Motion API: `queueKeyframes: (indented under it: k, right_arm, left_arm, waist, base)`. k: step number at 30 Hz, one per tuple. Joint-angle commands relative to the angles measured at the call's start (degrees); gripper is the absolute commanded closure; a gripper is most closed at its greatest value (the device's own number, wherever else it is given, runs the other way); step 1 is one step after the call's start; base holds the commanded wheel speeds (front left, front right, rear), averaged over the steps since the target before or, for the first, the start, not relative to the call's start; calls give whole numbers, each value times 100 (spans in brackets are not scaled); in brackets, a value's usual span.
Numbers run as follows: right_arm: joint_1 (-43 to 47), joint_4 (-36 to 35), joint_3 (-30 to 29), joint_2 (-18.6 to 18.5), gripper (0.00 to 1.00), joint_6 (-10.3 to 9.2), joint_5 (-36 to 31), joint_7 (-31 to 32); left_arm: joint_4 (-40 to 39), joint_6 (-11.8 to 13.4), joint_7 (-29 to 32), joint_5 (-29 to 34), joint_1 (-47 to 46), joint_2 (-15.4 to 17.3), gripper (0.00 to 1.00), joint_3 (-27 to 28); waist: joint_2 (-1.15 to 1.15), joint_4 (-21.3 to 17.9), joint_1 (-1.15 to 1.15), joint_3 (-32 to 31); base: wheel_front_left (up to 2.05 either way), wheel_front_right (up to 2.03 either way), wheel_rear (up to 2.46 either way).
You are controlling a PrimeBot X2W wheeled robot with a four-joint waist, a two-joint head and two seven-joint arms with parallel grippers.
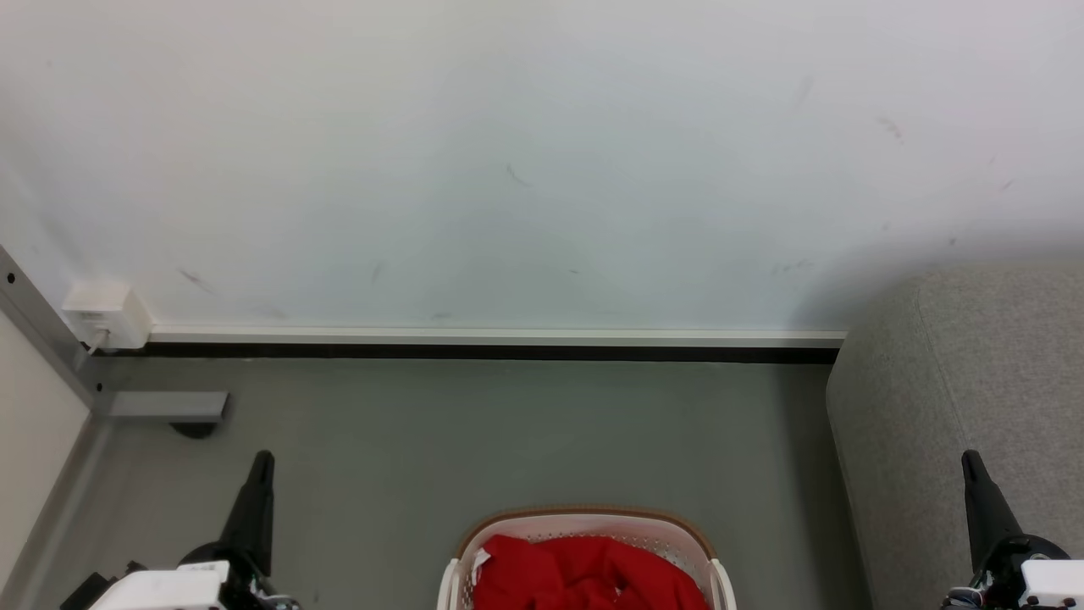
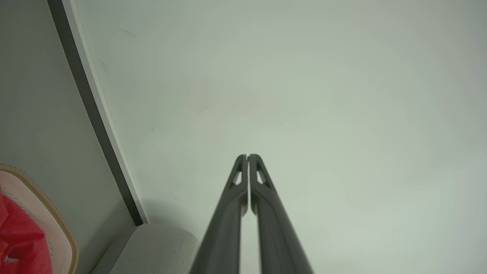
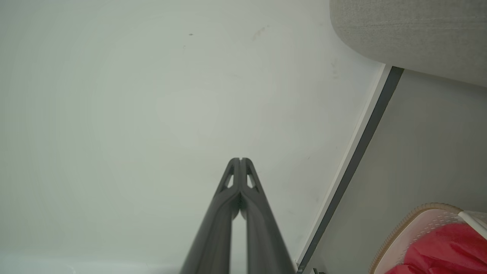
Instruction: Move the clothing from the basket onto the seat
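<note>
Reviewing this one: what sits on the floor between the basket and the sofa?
Nothing. In the head view a strip of bare grey floor separates the basket from the sofa. The red clothing lies inside the basket.

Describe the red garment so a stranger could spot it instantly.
Find the grey sofa on the right. On the floor to its left stands a white holed basket with a tan rim. The garment is the bright red bundle inside; everything around it is grey or white.

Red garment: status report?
Left gripper shut, empty. Right gripper shut, empty. Red garment in basket. Sofa on right, no obstacle seen.
</note>
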Motion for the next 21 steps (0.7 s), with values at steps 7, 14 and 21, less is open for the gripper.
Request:
queueKeyframes:
  k: [7,14,21]
  right_arm:
    - [-75,-20,-17,-7,100,-13,11,12]
    - [-75,-20,-17,-7,100,-13,11,11]
    - [-75,-20,-17,-7,100,-13,11,11]
  left_arm:
    - [-14,-23,18,-69,-41,13,100,10]
    - [-14,-23,18,-69,-41,13,100,10]
    - [-14,-23,18,-69,-41,13,100,10]
  waist:
    - [0,0,0,0]
    - [0,0,0,0]
    - [0,0,0,0]
  base:
    - [0,0,0]
    - [0,0,0]
    - [0,0,0]
